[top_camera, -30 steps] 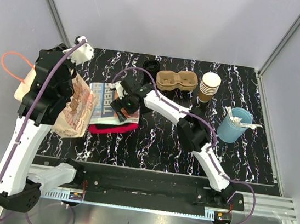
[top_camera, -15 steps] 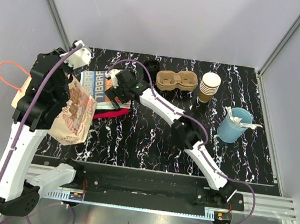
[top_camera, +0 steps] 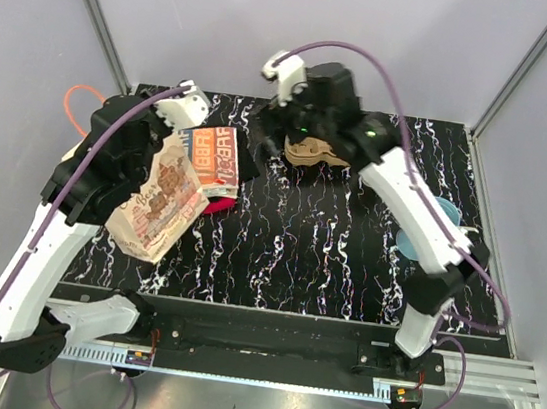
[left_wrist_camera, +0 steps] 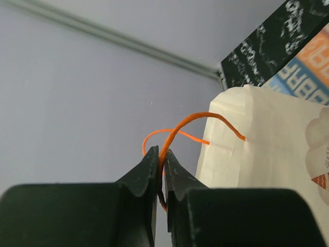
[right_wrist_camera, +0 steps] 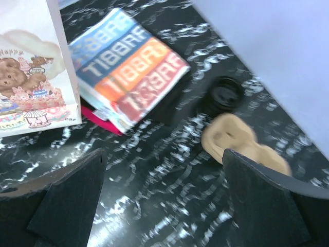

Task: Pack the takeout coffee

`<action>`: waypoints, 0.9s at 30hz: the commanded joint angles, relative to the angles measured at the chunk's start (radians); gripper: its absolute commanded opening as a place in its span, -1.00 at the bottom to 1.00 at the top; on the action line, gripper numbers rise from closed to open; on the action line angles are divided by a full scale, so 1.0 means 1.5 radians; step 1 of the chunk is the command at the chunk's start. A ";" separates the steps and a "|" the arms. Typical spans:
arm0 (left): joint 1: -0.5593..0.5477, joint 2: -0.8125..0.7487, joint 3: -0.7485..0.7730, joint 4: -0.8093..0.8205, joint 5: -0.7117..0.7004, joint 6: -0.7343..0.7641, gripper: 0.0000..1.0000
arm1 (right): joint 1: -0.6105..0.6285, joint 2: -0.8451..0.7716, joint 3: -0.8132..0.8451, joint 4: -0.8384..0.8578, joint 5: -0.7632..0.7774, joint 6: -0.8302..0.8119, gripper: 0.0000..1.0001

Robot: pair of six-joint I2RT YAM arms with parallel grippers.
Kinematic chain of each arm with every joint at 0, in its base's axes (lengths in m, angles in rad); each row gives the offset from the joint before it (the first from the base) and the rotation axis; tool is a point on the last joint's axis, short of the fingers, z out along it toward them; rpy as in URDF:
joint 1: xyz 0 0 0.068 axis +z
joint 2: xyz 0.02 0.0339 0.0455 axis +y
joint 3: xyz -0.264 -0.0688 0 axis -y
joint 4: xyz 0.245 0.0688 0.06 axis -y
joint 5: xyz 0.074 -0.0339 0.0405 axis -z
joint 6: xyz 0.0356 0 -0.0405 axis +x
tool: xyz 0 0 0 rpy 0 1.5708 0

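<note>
Look first for the coffee cup [right_wrist_camera: 226, 94]: visible only from the right wrist, as a round black lid, a little blurred. Stands on the table [right_wrist_camera: 169, 195] near its far edge, just beside the brown cup tray [right_wrist_camera: 241, 141] and just past the corner of the striped packet [right_wrist_camera: 128, 85]. Cannot be made out in the view from above, covered there by the right arm.

For a good grasp, bring the right pincer [right_wrist_camera: 163, 154] down with the jaws wide and centre the cup between both fingers before closing. Close on the paper wall below the lid rather than on the lid alone, probably easy to pull off. Squeeze gently, to avoid crushing the paper and spilling. Approach from the side away from the cup tray, so as not to push it; touching the cup or only very near, impossible to say.

Relative to this pincer, lies ahead of the gap and more toward the right finger, not yet between the fingers. Fully released at this moment, jaws wide, holding nothing.

Hold the paper bag [top_camera: 157, 204] steady with the left pincer [left_wrist_camera: 162, 159], clenched on the orange string handle [left_wrist_camera: 205, 121]. Hangs tilted over the left part of the table, well apart from the cup. Better to have the mouth of the bag upward before carrying the cup there; open or not, cannot tell.
</note>
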 commanded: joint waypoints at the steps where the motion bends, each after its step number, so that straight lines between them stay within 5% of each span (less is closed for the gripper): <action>1: -0.074 0.043 0.059 0.025 0.033 -0.024 -0.82 | -0.065 -0.066 -0.050 -0.089 0.071 -0.034 0.99; 10: -0.213 0.199 0.125 0.108 0.060 -0.017 -0.82 | -0.182 -0.255 -0.129 -0.075 0.229 -0.056 0.99; 27: -0.307 0.446 0.241 0.344 0.028 -0.013 -0.82 | -0.390 -0.420 -0.162 -0.046 0.331 -0.107 0.99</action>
